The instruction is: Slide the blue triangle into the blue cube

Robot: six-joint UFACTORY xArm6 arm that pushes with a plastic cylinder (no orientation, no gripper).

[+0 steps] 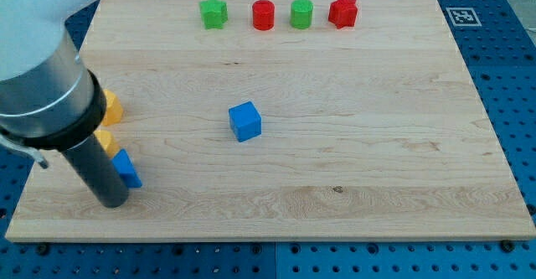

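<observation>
Low at the frame's left, my tip (111,202) is touching the blue triangle (127,169); no pincer is showing. Mid-tabletop (377,145), well right of the triangle, the blue cube (244,121) is sitting.

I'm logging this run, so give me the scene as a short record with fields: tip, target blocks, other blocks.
tip: my tip at the view's lower left, against the left side of the blue triangle
blue cube: near the board's middle, apart from the triangle, to its upper right
top row, left to right: green star, red cylinder, green cylinder, red star
left edge: two yellow blocks, partly hidden by the arm
</observation>
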